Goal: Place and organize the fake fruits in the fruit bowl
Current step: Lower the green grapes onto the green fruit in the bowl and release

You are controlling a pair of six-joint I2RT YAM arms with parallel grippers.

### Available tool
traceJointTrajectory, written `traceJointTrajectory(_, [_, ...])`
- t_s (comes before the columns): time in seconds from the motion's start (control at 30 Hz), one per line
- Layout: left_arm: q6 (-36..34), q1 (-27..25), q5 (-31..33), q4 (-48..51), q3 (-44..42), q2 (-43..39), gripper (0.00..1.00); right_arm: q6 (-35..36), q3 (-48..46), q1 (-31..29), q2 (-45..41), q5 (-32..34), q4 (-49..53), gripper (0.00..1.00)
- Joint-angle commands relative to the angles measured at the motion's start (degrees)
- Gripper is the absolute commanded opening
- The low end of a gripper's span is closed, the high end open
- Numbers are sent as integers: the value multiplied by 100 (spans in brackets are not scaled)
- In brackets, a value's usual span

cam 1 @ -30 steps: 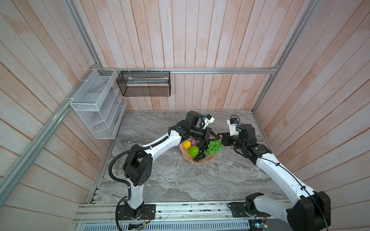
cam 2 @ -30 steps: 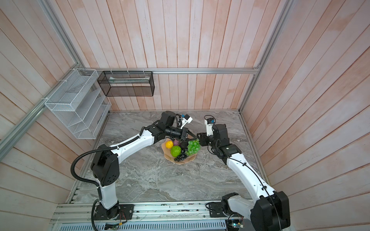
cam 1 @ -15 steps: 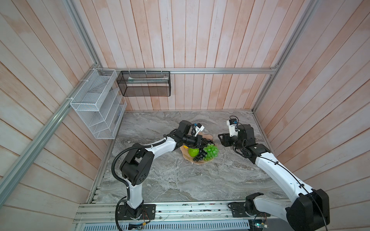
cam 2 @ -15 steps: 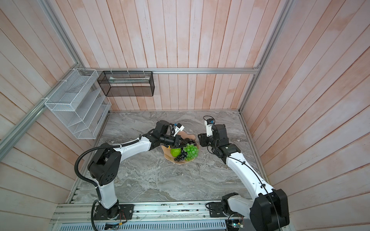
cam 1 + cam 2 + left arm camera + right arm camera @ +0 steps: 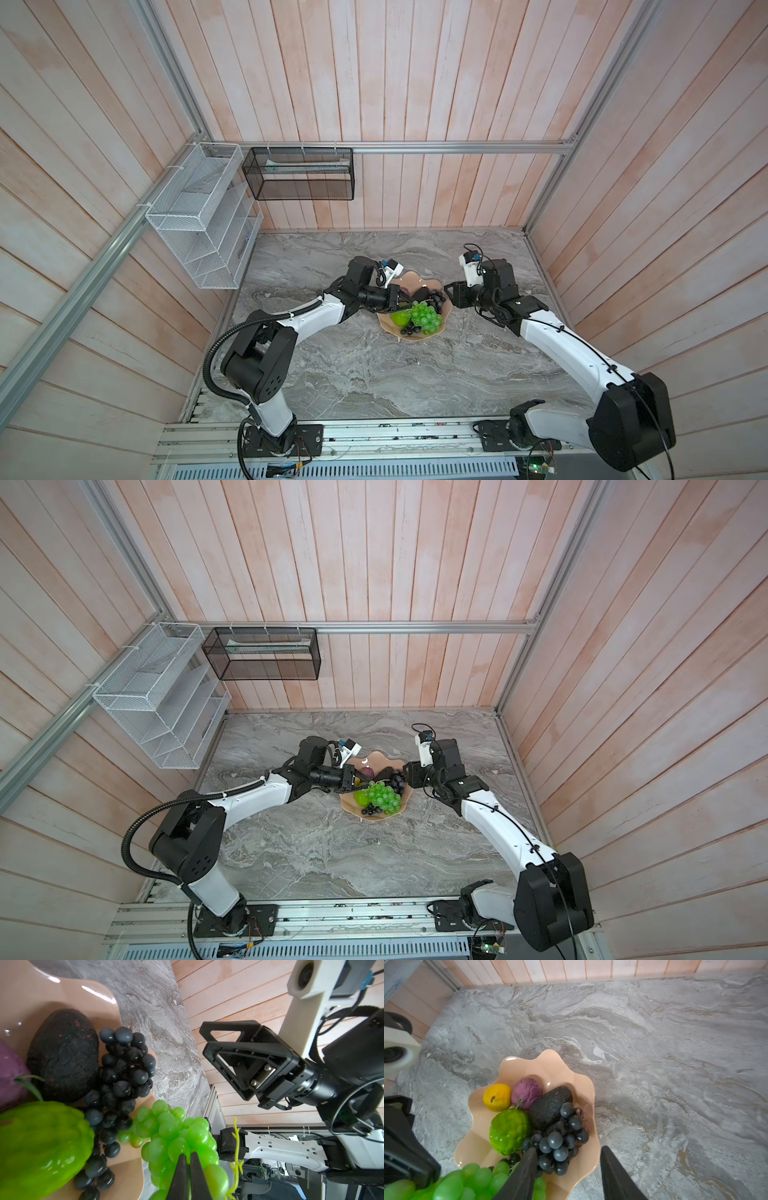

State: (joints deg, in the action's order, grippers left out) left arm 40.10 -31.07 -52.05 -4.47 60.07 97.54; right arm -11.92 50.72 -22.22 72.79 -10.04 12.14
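- All six fruits are in the bowl [image 5: 550, 1059]. The lemon [image 5: 497, 1097], purple fruit [image 5: 526, 1093], avocado [image 5: 550, 1105] and green fruit [image 5: 508, 1130] lie together, and the dark grapes [image 5: 560, 1138] reach the rim.
- The left tool [image 5: 188, 1154] is closed to a slit with its tips at the green grapes [image 5: 424, 318]. Whether it pinches a stalk does not show.
- The right tool [image 5: 569, 1147] is half open and empty, over the dark grapes by the rim.
- The step looks like settling the green grapes. Lay them fully inside the rim before letting go. Withdraw the left tool gently so it does not knock the lemon onto the table [image 5: 675, 1064].
- A second ago the left arm reached further across the bowl and the green grapes sat at its right rim. Now the arm has drawn back and the bunch lies nearer the middle. The right tool has barely moved.
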Motion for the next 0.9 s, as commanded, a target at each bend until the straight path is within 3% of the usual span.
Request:
traceJointTrajectory(0.0, [-179,133,-97,-36,-153,-233,0,84,174,-322,191,-203,-117,50])
traceJointTrajectory(0.27, [-550,472,-137,397,-437,-402,0,44,-71,-1042,419,-323,-355,46])
traceJointTrajectory(0.67, [-866,869,-193,538,-245,218,0,85,-168,-1434,921,-582,-541,43])
traceJointTrajectory(0.87, [-1024,1013,-113,723,44,548,10,111,-125,-1540,1258,-560,-567,43])
